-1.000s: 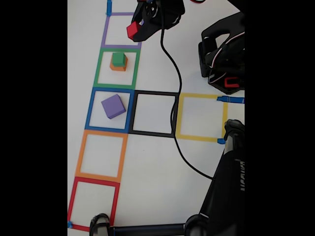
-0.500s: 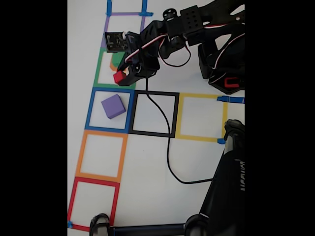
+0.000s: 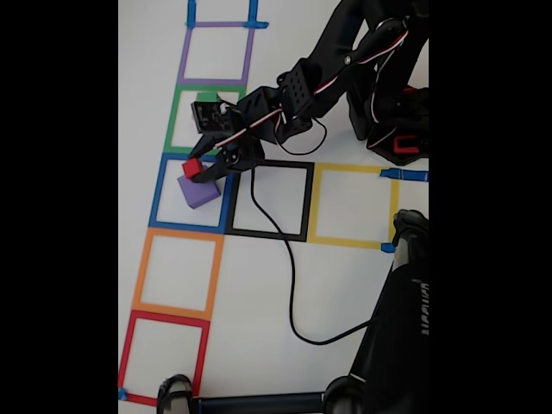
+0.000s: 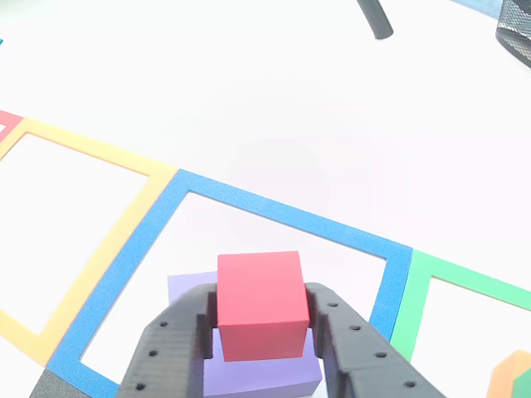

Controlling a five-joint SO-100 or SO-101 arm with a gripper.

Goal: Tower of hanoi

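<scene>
Faint white lettering on black stand (image 3: 412, 315), lower right of fixed view; unreadable.

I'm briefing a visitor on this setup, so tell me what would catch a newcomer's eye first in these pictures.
First, the red cube clamped in the black gripper, just above the purple cube inside the blue tape square; whether the two cubes touch is unclear. Next, in the fixed view, the column of coloured tape squares along the white table, with the black arm reaching in from the upper right.
</scene>
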